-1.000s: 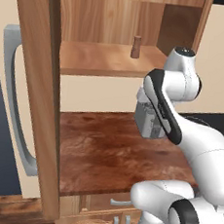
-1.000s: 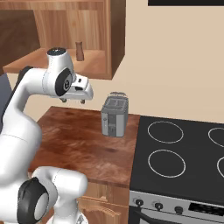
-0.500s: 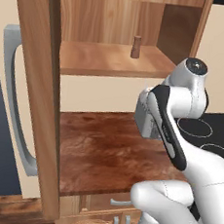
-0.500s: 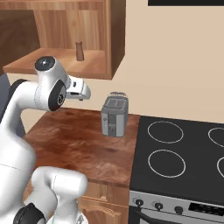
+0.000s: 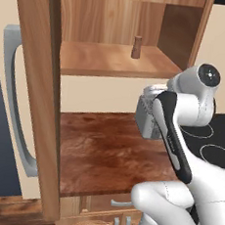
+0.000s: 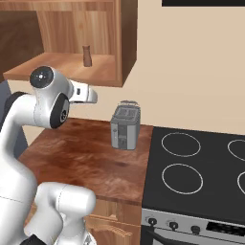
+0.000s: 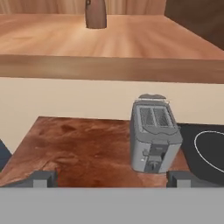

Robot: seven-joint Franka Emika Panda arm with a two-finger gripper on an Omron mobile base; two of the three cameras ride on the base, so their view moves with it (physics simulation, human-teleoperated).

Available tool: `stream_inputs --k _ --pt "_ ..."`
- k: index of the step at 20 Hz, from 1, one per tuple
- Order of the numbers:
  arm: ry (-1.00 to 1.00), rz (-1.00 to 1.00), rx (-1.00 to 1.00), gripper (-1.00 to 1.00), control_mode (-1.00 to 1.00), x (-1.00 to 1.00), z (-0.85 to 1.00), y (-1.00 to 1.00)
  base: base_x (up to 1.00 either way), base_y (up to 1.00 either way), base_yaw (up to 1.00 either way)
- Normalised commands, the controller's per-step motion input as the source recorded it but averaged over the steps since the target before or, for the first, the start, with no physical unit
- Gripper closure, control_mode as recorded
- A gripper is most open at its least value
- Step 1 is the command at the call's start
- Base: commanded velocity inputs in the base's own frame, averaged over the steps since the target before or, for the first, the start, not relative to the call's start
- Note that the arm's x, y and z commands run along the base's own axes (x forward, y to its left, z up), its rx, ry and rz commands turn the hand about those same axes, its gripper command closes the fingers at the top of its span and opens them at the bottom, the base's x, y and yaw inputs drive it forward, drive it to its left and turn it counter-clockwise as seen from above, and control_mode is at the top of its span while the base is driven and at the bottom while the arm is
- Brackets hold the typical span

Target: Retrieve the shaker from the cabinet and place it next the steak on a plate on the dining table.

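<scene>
Raised gripper point(image 7: 111, 178), wide open, empty

bases: rear, flanking | hand: near, facing toaster point(image 7: 154, 138) | shared: cabinet point(image 5: 110, 60), probably

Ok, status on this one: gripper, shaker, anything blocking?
Gripper open, empty, below shelf level. Shaker upright on the cabinet shelf, untouched. Toaster on the counter below; path up looks clear.

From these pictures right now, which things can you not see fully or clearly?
- shaker: top cut off by the upper edge in the hand view.
- toaster: partly hidden behind the arm in the left base view.
- cabinet: top cut off by the upper edge in the right base view.
</scene>
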Motion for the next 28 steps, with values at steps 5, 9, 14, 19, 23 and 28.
stream_inputs --k 5,9,14,19,23,28 --pt "-0.08 0.0 0.05 -1.0 -1.0 0.0 0.57 0.0 0.0 0.0 0.0" --pt "-0.01 0.0 0.0 -1.0 -1.0 0.0 0.52 0.0 0.0 0.0 0.0" --pt "0.0 0.0 0.0 -1.0 -1.0 0.0 0.33 0.02 0.0 0.0 0.0" --pt "0.0 0.0 0.0 -1.0 -1.0 0.06 0.17 0.09 0.0 0.0 0.0" --pt "0.0 0.0 0.0 -1.0 -1.0 0.03 0.15 0.18 0.0 0.0 0.0" --pt "0.0 0.0 0.0 -1.0 -1.0 0.07 0.17 0.18 0.0 0.0 0.0"
